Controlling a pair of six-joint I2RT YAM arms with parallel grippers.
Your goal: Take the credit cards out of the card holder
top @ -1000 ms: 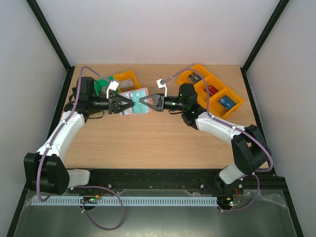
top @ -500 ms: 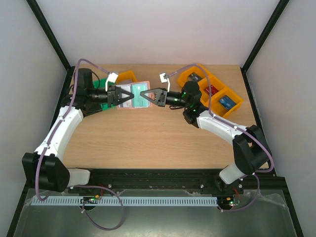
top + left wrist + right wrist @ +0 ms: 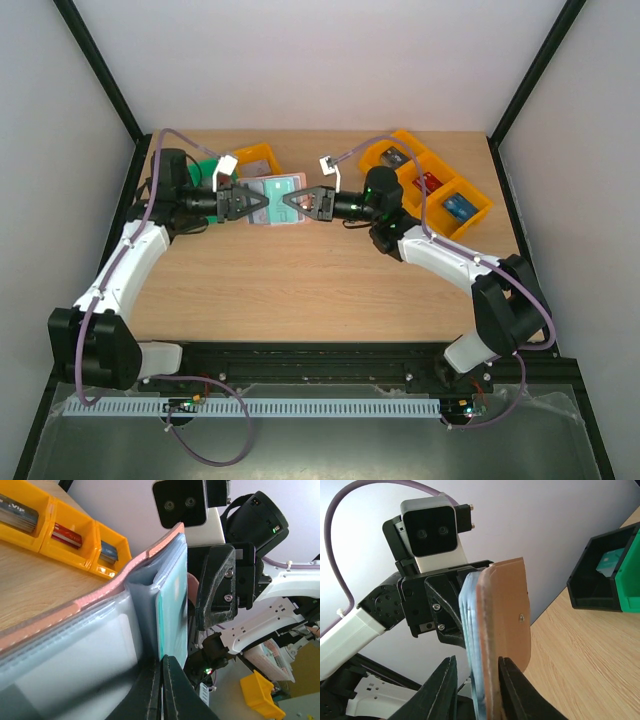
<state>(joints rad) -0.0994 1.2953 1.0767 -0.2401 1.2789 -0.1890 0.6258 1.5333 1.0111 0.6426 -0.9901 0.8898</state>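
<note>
The card holder [image 3: 278, 186] hangs open in the air between my two grippers, tan outside [image 3: 505, 610] and light blue inside [image 3: 75, 645]. A teal credit card [image 3: 172, 610] sits in its right panel. My left gripper [image 3: 162, 662] [image 3: 258, 202] is shut on the near edge of that teal card, right beside the fold. My right gripper [image 3: 476, 661] [image 3: 291, 200] straddles the holder's other end with its jaws apart. One finger rests against the tan face and the other stands off the blue side. A whitish-grey card shows in the holder's left panel.
A row of orange bins [image 3: 432, 185] holding cards stands at the back right, also seen in the left wrist view [image 3: 65, 530]. A single orange bin [image 3: 255, 158] and a green bin [image 3: 208, 168] stand at the back left behind the left arm. A black and green bin [image 3: 610, 575] rests on the wood.
My left gripper has closed on the card at the holder's fold. The right gripper's jaws have spread apart around the holder. Both grippers and the holder have shifted slightly upward.
</note>
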